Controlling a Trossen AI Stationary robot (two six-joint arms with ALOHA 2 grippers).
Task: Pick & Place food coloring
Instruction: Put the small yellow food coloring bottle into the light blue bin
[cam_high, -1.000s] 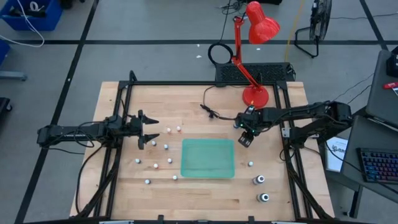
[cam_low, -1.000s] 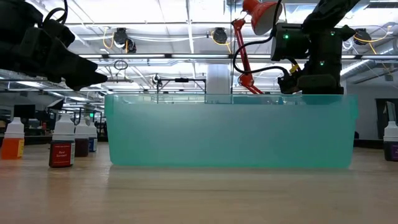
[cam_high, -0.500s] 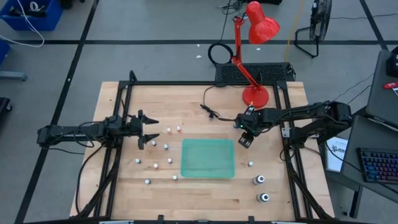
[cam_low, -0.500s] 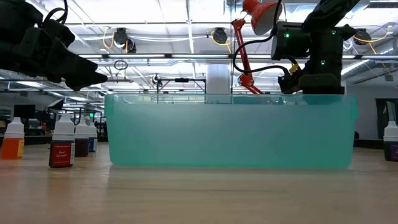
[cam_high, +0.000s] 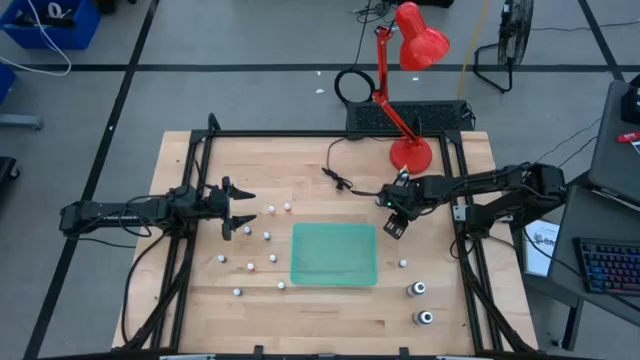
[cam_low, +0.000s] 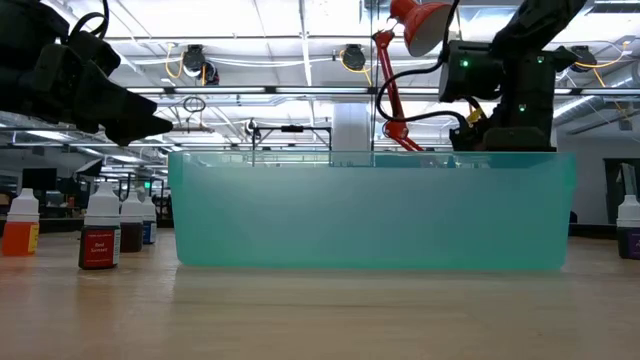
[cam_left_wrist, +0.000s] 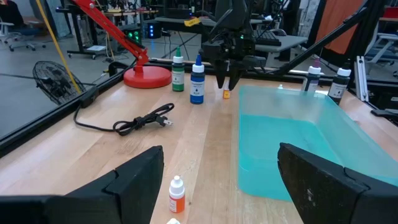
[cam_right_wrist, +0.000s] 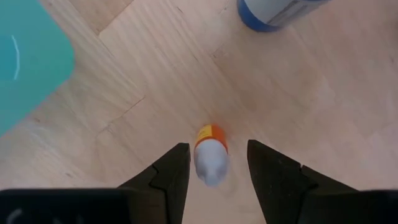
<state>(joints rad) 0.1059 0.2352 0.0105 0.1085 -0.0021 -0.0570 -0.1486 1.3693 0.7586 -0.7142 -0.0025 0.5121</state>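
While the right gripper hangs over the table just beyond the far right corner of the green tray, a small orange bottle with a white cap is seen between its fingers, which are set fairly narrow and, as far as can be judged, not yet closed on it. The bottle stands on the wood near a blue bottle, outside the tray. A good grasp would be made by centring the fingers on the bottle's body below the cap, descending straight, and closing only once both pads are level with it, so that it is not tipped. Most of the other bottles are scattered on the table left of the tray, near the left gripper, which is held wide open and empty.
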